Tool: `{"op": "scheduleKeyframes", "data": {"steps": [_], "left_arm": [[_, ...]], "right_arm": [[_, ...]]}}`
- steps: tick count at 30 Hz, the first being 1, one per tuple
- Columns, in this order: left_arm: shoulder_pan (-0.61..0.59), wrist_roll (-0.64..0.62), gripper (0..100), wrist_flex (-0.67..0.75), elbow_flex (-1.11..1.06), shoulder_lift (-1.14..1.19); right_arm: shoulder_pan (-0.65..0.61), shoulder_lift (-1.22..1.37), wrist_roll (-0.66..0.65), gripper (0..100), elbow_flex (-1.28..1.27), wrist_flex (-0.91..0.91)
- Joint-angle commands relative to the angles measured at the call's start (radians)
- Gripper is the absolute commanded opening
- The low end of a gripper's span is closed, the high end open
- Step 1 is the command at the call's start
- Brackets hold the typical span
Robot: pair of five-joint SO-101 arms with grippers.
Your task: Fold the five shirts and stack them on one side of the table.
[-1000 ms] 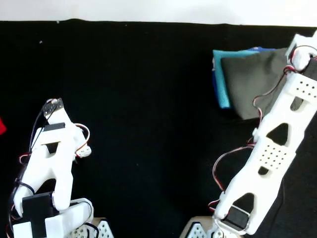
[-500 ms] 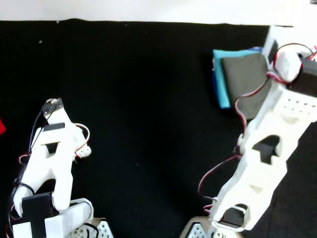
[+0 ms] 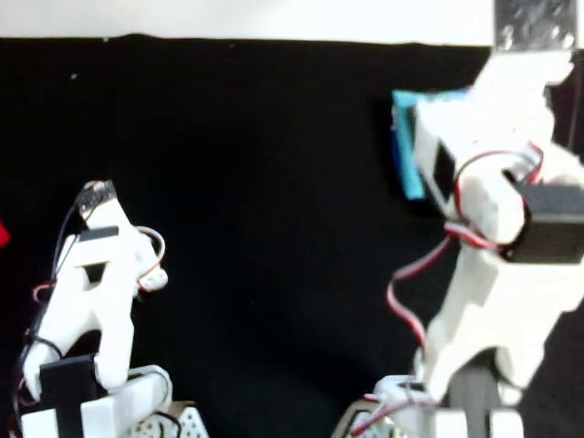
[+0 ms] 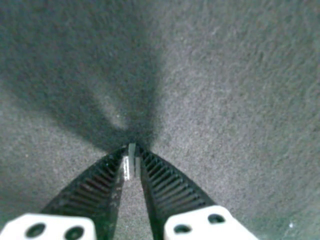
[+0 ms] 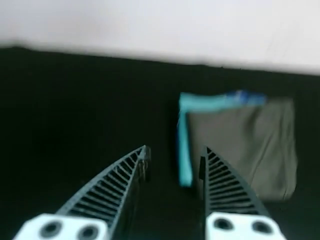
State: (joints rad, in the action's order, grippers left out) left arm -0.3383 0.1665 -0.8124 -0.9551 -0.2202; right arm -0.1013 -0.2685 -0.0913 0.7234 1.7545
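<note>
Our right gripper (image 5: 174,152) hung above the black cloth (image 3: 274,137) with its fingers apart and nothing between them, just short of the stack of shirts (image 5: 245,145). The stack lay at the far right of the table, close to the far edge. Our left gripper (image 4: 131,150) sat low over bare cloth near the left side, fingers pressed together on nothing.

We judged the step in hand to be leaving the stack tidy and going for another shirt. To do that well, we would have kept the open fingers above the fabric and drawn off toward the table's middle. That way no fingertip would catch the grey shirt (image 5: 245,155) on top and drag the layers askew.

The stack lay flat, its sides roughly square to the table. The teal shirt (image 3: 408,155) stuck out as a strip on the side facing the table's middle. That strip ran from the far edge back toward the arms, slightly slanted. A blue shirt (image 5: 246,96) peeked out along the far side. The grey top looked close to square, so we could not name its long axis firmly.
</note>
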Motion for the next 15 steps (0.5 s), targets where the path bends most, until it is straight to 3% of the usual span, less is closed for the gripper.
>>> {"op": "scheduleKeyframes", "data": {"steps": [1, 5, 15], "left_arm": [[-0.01, 0.005, 1, 0.02, -0.005, -0.005], [-0.008, 0.005, 1, 0.02, -0.005, -0.005], [-0.008, 0.005, 1, 0.02, -0.007, -0.005]], "right_arm": [[-0.019, -0.134, -0.008, 16.6, -0.421, -0.015], [-0.018, -0.24, -0.014, 16.6, -0.843, -0.157], [-0.016, -0.506, -0.037, 14.9, -1.796, -0.851]]}}
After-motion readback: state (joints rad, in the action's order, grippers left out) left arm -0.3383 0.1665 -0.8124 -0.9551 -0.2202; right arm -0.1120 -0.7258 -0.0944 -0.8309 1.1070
